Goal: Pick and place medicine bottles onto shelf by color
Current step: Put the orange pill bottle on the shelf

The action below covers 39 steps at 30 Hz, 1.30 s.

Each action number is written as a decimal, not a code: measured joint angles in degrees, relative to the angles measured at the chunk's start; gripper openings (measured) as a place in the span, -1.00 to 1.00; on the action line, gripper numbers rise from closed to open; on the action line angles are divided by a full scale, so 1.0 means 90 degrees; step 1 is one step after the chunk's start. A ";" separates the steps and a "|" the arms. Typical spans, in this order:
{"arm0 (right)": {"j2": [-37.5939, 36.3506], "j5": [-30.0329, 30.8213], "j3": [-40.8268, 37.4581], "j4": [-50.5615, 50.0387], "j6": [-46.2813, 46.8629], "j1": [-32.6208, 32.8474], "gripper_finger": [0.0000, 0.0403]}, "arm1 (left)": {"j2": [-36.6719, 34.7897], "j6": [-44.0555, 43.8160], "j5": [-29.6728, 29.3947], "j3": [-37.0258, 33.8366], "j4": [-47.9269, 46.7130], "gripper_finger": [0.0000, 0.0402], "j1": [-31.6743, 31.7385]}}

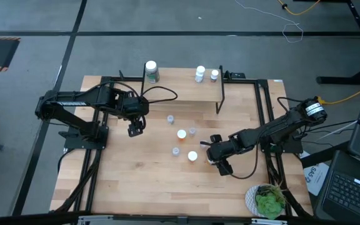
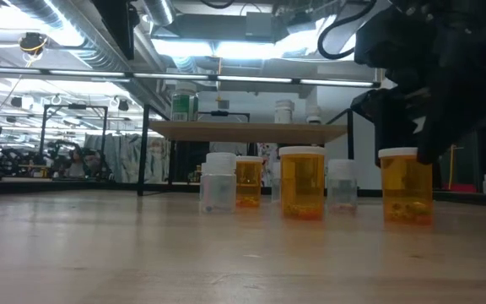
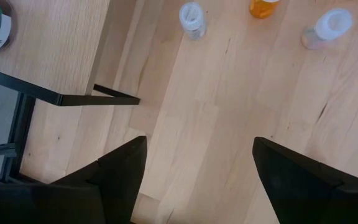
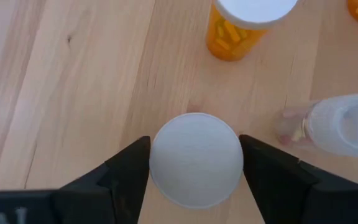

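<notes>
Right wrist view: right pincer (image 4: 194, 168) straddles white cap of an orange bottle (image 1: 192, 156) on the desk (image 1: 136, 187), fingers against either side w/ no gaps — clamped. Left pincer (image 1: 135, 129) hangs apart, empty, near the shelf (image 1: 180, 87). Shelf carries white bottles; other orange ones sit mid-desk.
</notes>
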 joint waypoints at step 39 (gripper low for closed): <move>-0.0001 0.0810 0.3041 -0.3851 -0.0029 -0.0175 0.04 | 0.0000 0.0048 0.0002 0.0001 -0.0051 0.44 0.0002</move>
